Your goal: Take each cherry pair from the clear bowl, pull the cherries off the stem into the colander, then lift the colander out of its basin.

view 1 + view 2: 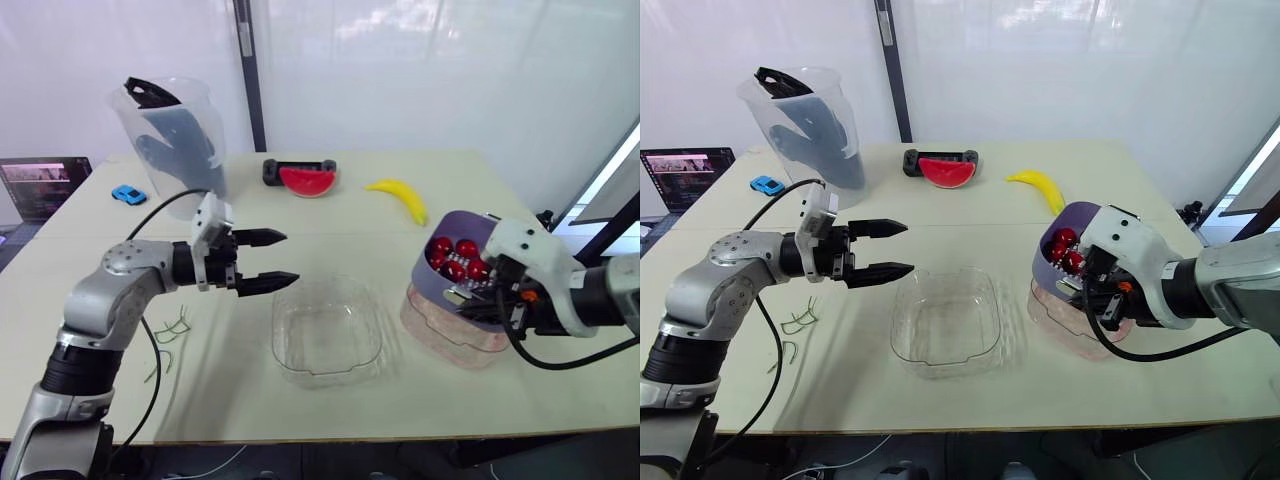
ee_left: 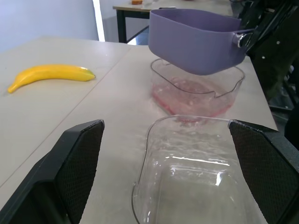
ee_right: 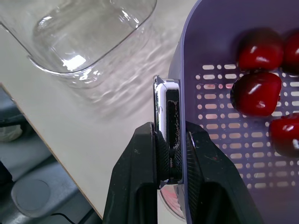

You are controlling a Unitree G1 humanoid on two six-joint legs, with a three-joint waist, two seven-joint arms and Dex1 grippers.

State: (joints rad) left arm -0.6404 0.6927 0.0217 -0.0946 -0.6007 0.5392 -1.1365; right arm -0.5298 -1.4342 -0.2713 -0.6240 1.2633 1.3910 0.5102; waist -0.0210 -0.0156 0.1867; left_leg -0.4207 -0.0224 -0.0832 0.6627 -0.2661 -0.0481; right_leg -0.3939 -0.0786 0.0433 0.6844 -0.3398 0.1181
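Right end effector [image 3: 170, 149]: closed on the colander [image 2: 196, 44], both black fingers pinching the metal handle [image 3: 167, 107] at the rim.

Colander: purple, slotted floor, held tilted in the air directly above its basin [image 2: 161, 91]. From the left wrist view there is a gap between the colander's underside and the basin's rim on the near side. The far side is hidden, so I cannot tell whether they touch there.

Cherries [image 3: 256, 93]: at least 4, dark red, lying loose on the slotted floor of the colander and gathered toward one wall.

Basin: clear, pink-tinted at the bottom, standing on the bench [image 1: 230, 390] at the robot's right.

Clear bowl [image 1: 282, 340]: mid-bench, just beside the basin on its left, upright, nothing in it.

Left end effector [image 1: 291, 258]: open, fingers spread wide and holding nothing. It hovers above the bench just left of the clear bowl, pointing toward the colander.

Green stems [image 1: 172, 330]: a few lie scattered on the bench under the left forearm.

Far side of the bench: banana [image 1: 400, 195], watermelon slice [image 1: 308, 182], blue toy car [image 1: 127, 194], a clear pitcher [image 1: 175, 130] with dark things inside. A laptop [image 1: 40, 185] sits off the left edge.
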